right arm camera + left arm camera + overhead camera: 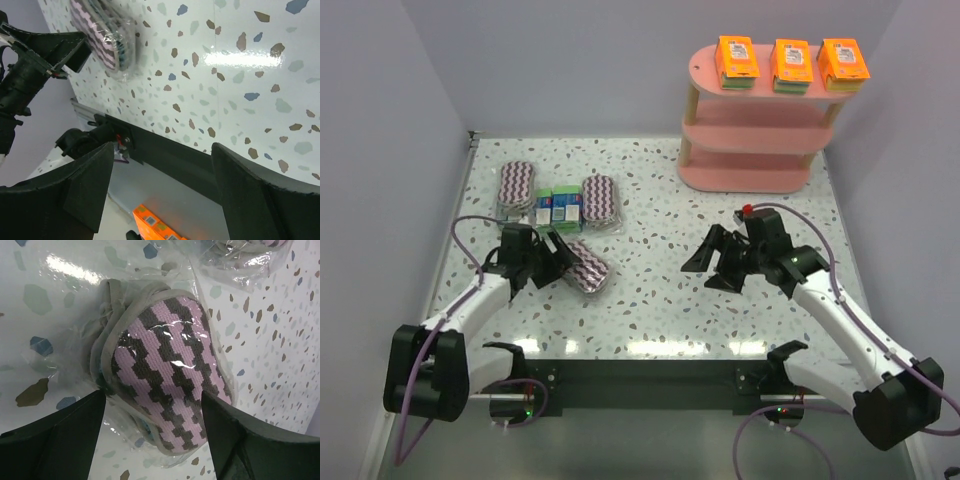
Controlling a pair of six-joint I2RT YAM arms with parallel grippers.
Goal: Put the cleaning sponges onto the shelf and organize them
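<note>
The shelf [750, 178], a pink rack of three elongated oval boards on light wooden posts, is set at the far right corner of the speckled white tabletop [650, 300]. On its top board three orange rectangular packs [738, 62] [792, 64] [844, 63] are lined up side by side, each with a pale label on its face. The two lower boards are seen bare from above.

In the left half of the tabletop, towards the far edge, two oval zigzag packs [517, 188] [599, 200] are laid flat, and a cluster of small blue-green boxes [560, 207] is wedged between them.

A third zigzag pack [165, 370] is found nearer the near edge. Its pink and dark brown stepped stripes, grey trim and crinkled clear wrap are shown in the left wrist view. It is straddled by the left claw [154, 405], whose fingers [75, 435] are spread wide and pressed close against the wrap. The pack is not yet pinched.

The right claw [161, 155] is held released over bare tabletop in the right half, with nothing between its fingers.
</note>
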